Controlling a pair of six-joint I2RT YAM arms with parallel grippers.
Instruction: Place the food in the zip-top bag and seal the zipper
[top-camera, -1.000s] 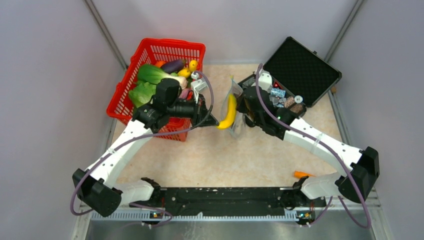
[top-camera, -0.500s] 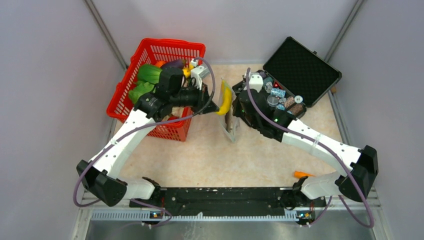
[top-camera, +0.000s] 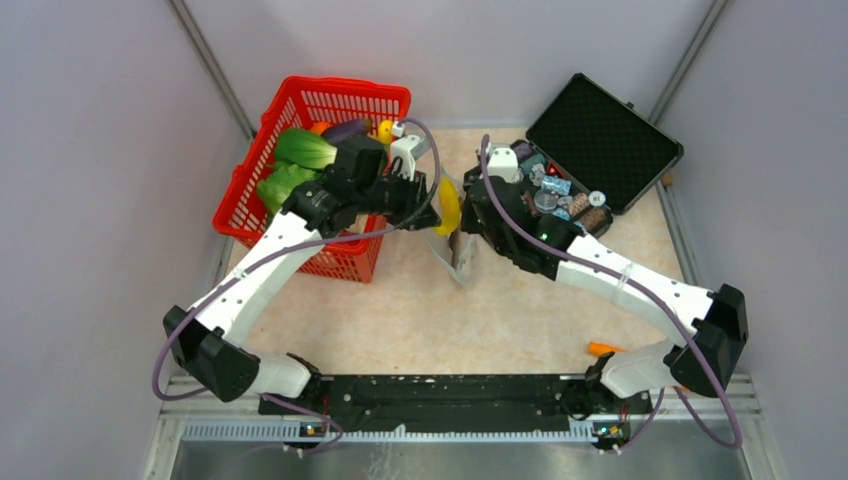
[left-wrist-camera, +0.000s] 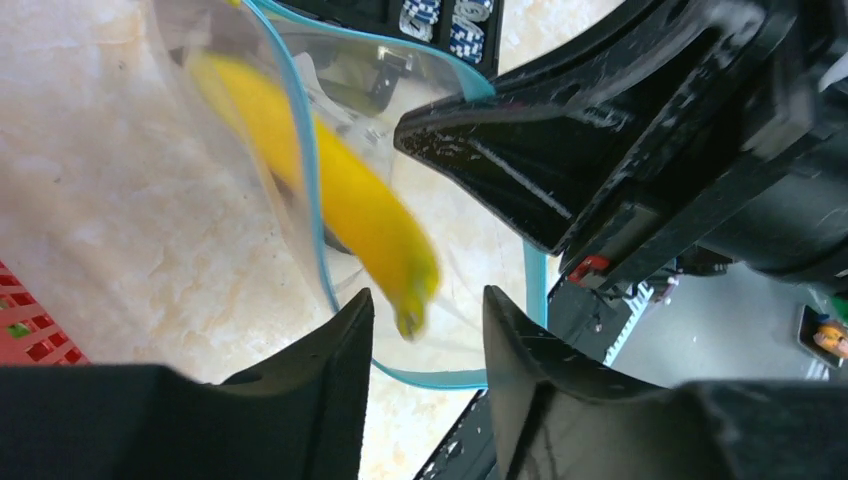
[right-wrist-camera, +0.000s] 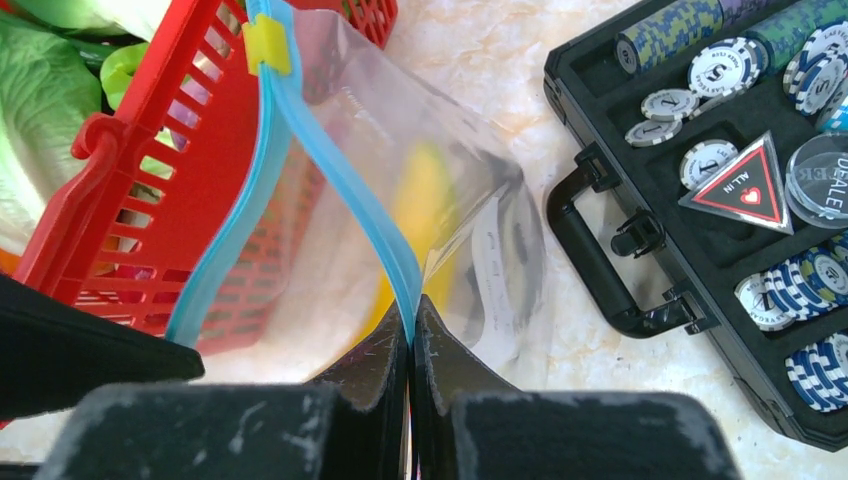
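Note:
My right gripper (top-camera: 466, 222) is shut on the light-blue zipper (right-wrist-camera: 340, 170) of the clear zip-top bag (top-camera: 458, 255) and holds its mouth open and upright; the wrist view shows the pinch (right-wrist-camera: 410, 318). A yellow slider (right-wrist-camera: 267, 45) sits on the strip. My left gripper (left-wrist-camera: 428, 300) is open just above the bag mouth (left-wrist-camera: 310, 180). A yellow banana (left-wrist-camera: 350, 200) is blurred, with its tip between my open fingers and its length inside the bag. It shows at the bag's top in the top view (top-camera: 449, 203). More food, leafy greens (top-camera: 300, 148) and an eggplant (top-camera: 346, 128), lies in the basket.
The red mesh basket (top-camera: 300, 100) stands at the back left, right beside my left arm. An open black case (top-camera: 600, 140) with poker chips (right-wrist-camera: 720, 65) sits at the back right, close to the bag. An orange stick tool (top-camera: 604, 349) lies at the front right.
My left gripper carried the banana toward the back, over the bag mouth, then opened; the banana is dropping in. My right gripper barely shifted the bag.

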